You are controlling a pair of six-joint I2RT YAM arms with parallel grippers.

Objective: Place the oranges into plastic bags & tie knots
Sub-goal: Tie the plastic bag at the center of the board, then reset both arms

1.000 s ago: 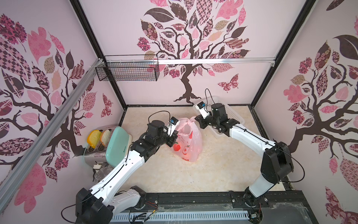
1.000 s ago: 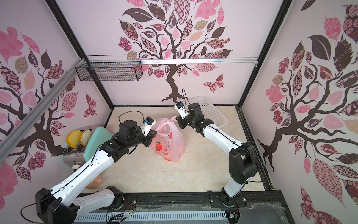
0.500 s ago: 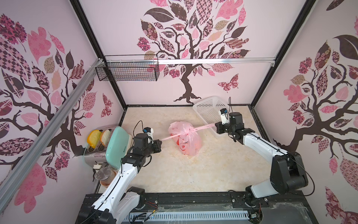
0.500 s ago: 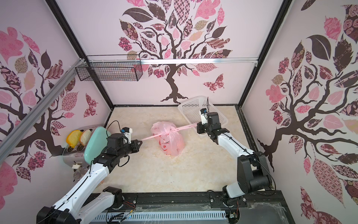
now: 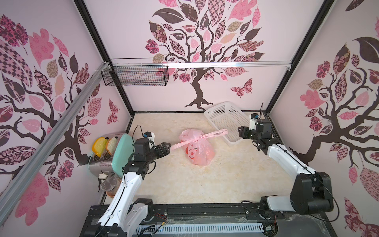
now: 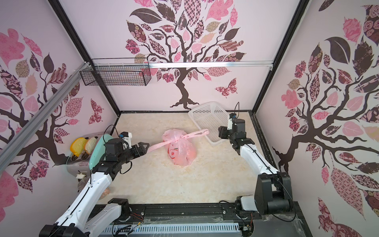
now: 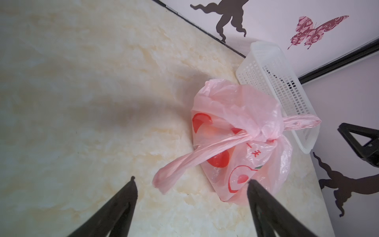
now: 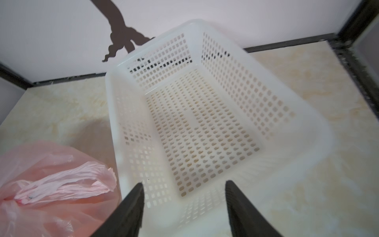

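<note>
**A:** How are the jaws found?

**B:** The left gripper (image 7: 191,184) is spread wide and nothing is held. The end of one twisted pink handle strip (image 7: 184,164) is seen in the gap between its fingers, pinched by neither. The right gripper (image 8: 184,183) is also parted fairly wide, and nothing is held there.

**A:** What is set around them?

**B:** The right gripper is poised over one end of the white perforated plastic basket (image 8: 246,92). The thin translucent pink bag printed with red fruit (image 5: 200,152) is laid just beside that basket on the marbled beige tabletop (image 5: 184,184). The left gripper is placed beyond the bag from the basket. The knot (image 7: 264,131) is drawn in at the bunched neck. A second handle strip (image 5: 217,133) is stretched towards the basket's side wall, but contact cannot be told. No oranges are seen loose, so they are judged to be inside, though single fruits cannot be made out through the film.

**A:** What could go wrong?

**B:** Only one crossing appears tied, so the knot may be worked loose by the fruit's weight. If the left jaws are closed, the strip end could be caught and the bag dragged. The basket could be knocked by the right arm.
</note>
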